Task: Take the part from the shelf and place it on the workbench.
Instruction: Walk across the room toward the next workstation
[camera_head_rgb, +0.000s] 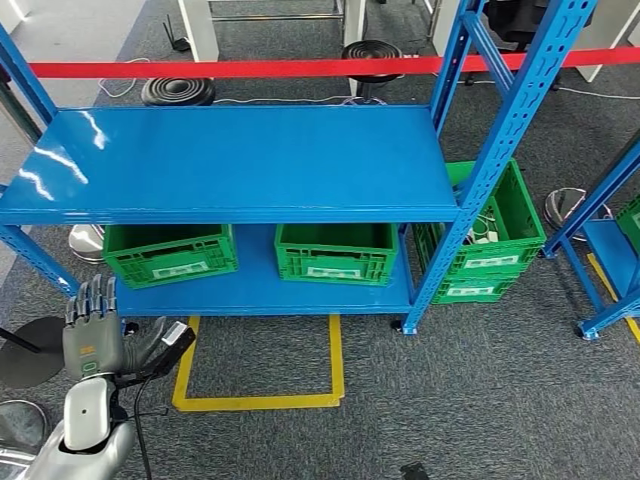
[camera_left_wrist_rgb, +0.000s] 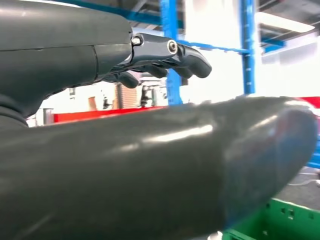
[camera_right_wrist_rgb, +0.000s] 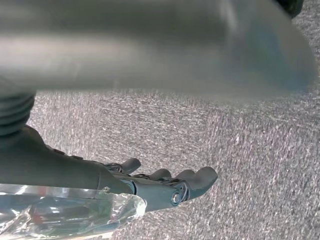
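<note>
The part I cannot make out for certain: the right wrist view shows a clear bag (camera_right_wrist_rgb: 68, 212) with something reddish inside, lying along the right robot hand (camera_right_wrist_rgb: 151, 187), on the far side of the fingers (camera_right_wrist_rgb: 200, 177) from the thumb. Those fingers reach out nearly straight over grey carpet (camera_right_wrist_rgb: 245, 150). Whether the hand grips the bag, or the bag only lies against it, I cannot tell.

The left robot hand (camera_head_rgb: 94, 335) is raised low at the left of the head view. It is released, with its fingers (camera_head_rgb: 90, 297) upright and apart and its thumb out to the side, and it holds nothing. In the left wrist view its fingers (camera_left_wrist_rgb: 170, 52) stretch forward toward a blue post (camera_left_wrist_rgb: 168, 50).

Ahead stands the blue shelf (camera_head_rgb: 226, 160). Its lower board carries two green crates, one at the left (camera_head_rgb: 170, 255) and one nearer the middle (camera_head_rgb: 336, 252). More green crates (camera_head_rgb: 490, 240) are stacked on the floor just beside the shelf's right posts. A yellow floor mark (camera_head_rgb: 332, 380) lies in front of the shelf, and red tape (camera_head_rgb: 226, 68) runs across behind it.
</note>
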